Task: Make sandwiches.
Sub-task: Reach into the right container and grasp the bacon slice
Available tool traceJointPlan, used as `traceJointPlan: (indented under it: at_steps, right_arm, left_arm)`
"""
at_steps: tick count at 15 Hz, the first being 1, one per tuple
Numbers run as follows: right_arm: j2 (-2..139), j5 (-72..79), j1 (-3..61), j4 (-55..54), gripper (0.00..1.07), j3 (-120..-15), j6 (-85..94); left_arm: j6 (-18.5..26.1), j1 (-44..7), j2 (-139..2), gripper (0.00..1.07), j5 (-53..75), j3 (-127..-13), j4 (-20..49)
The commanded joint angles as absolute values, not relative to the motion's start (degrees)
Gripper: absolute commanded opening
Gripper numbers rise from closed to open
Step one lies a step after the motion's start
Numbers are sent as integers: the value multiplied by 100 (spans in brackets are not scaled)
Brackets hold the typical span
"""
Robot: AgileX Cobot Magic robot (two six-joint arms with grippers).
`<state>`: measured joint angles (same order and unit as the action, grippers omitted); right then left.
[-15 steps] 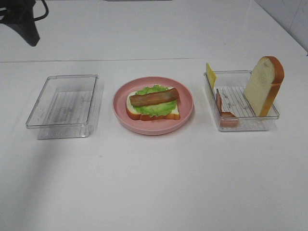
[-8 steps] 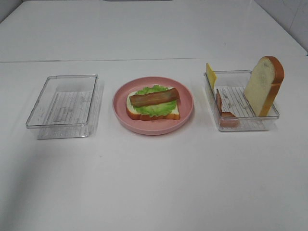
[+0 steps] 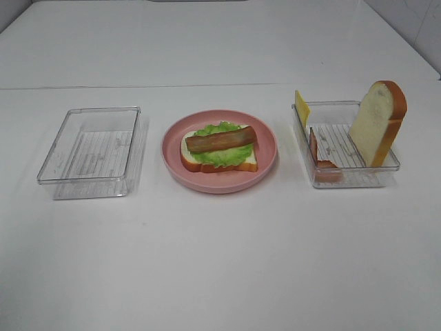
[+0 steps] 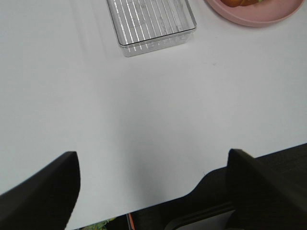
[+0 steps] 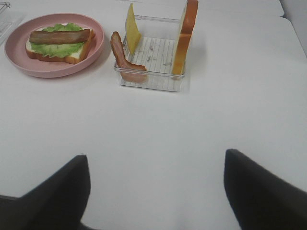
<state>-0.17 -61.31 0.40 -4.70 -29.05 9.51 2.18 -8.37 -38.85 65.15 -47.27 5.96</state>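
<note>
On the pink plate (image 3: 219,182) lies an open sandwich (image 3: 219,147): one bread slice, green lettuce and a brown bacon strip on top. The right clear tray (image 3: 344,178) holds an upright bread slice (image 3: 377,123), a yellow cheese square (image 3: 302,107) and a bacon strip (image 3: 318,155). Neither gripper shows in the high view. My left gripper (image 4: 153,191) hangs open over bare table near its front edge. My right gripper (image 5: 156,191) is open too, well short of the tray (image 5: 151,79) and the sandwich (image 5: 60,43).
An empty clear tray (image 3: 93,148) stands left of the plate, and it shows in the left wrist view as well (image 4: 151,24). The white table's front edge (image 4: 249,158) runs close to my left gripper, with dark floor beyond it.
A dark arm part at the high view's top left corner has gone out of sight. The food and trays have not moved.
</note>
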Motion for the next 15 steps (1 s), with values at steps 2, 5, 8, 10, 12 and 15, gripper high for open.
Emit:
traceJointPlan:
  at_steps: [2, 5, 8, 10, 12, 15]
  right_arm:
    - [-80, -6085, 6, -464, 75, -2882, 985]
    - [-80, -6085, 6, -464, 75, -2882, 985]
    - [-80, -6085, 6, -464, 75, -2882, 985]
    - [-80, -6085, 6, -464, 75, -2882, 985]
    - [-74, -6085, 6, -464, 75, -2882, 985]
    - [126, -6028, 6, -504, 75, -2928, 688]
  left_arm:
    - [206, -859, -2567, 79, 6612, -3896, 619]
    - [206, -859, -1667, 79, 6784, -3352, 619]
    - [229, -859, -636, 79, 6801, -3128, 619]
    - [229, -859, -34, 79, 6801, -3128, 613]
    - [235, -859, 143, 79, 6841, -3128, 527]
    - [246, -859, 155, 79, 6394, -3071, 453]
